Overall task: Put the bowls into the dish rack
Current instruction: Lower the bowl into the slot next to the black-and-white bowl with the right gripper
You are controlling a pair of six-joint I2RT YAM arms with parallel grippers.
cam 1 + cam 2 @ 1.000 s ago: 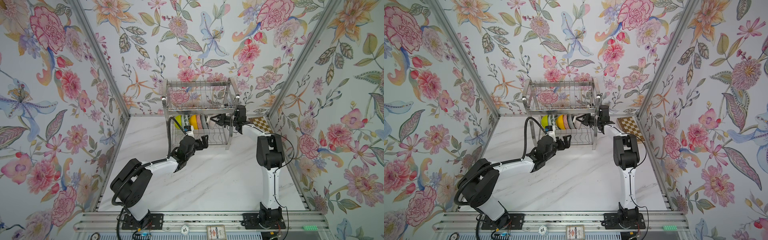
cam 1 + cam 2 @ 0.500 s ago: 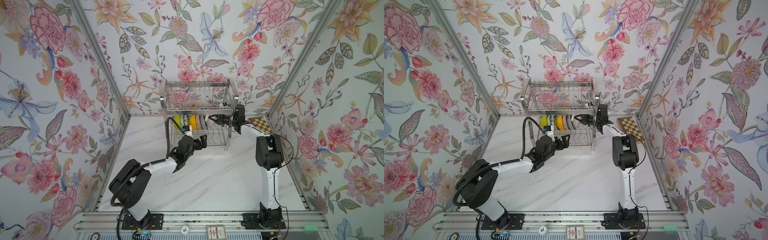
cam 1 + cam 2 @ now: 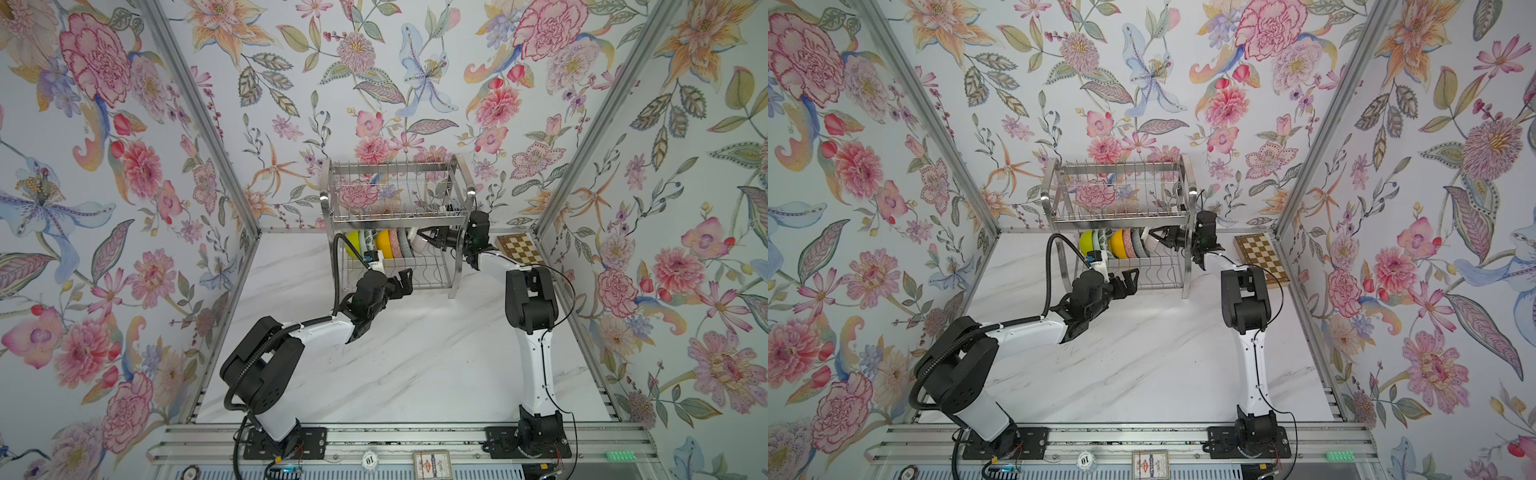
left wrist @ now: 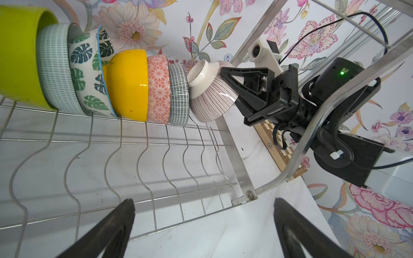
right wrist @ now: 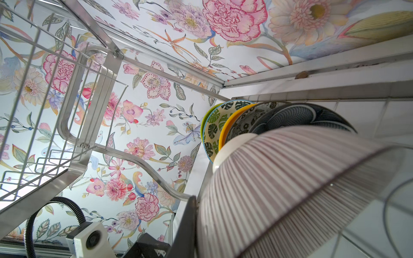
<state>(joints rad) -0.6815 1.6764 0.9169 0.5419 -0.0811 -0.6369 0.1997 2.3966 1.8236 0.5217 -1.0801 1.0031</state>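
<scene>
Over the last second the right gripper (image 3: 431, 241) has carried the lined bowl (image 4: 210, 93) a little further toward 9 o'clock, deeper under the upper tier of the rack (image 3: 456, 270). The rack itself seems to have slid slightly the same way. The bowl's white foot now sits just beside, perhaps touching, the last of the six bowls (image 4: 125, 84) that stand on edge in a row along the lower tier. It is tilted, and I cannot tell whether its rim rests in a wire slot yet. No other bowl shows on the table (image 3: 415, 365), so this looks like the last one, and the task seems nearly done once it is seated and let go. The right gripper is clamped tight on the lined bowl's rim at the row's 3 o'clock end, one finger outside the wall and the other hidden inside. The left gripper (image 3: 401, 282) has crept a shade nearer the rack's front edge, at 6 o'clock of the row. Its jaws are spread wide, holding nothing and touching nothing that I can see. The chessboard (image 3: 519, 249) lies at 3 o'clock of the rack, untouched.
</scene>
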